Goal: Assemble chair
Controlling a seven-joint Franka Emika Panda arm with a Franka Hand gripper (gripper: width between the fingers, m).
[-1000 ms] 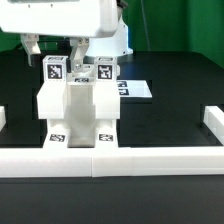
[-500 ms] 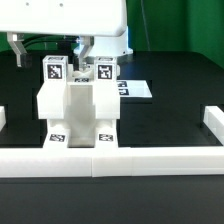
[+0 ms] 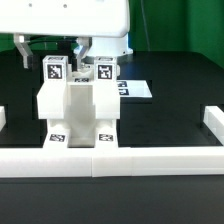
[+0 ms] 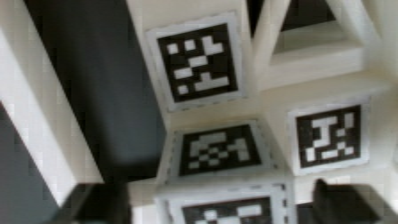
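One boxy white chair point(image 3: 78, 112) stands on the black surface point(image 3: 170, 105), just behind the long low white rail point(image 3: 110, 161) and in front of the flat marker board point(image 3: 134, 89). The pincer point(image 3: 78, 52) hangs right above the chair's tagged top; whether its fingers grip anything cannot be told. The wrist view shows the tags close up.

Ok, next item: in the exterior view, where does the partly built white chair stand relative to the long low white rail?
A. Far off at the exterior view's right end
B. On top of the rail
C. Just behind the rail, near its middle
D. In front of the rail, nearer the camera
C: the chair stands on the black table right behind the rail, about midway along it, with the rail nearer the camera.
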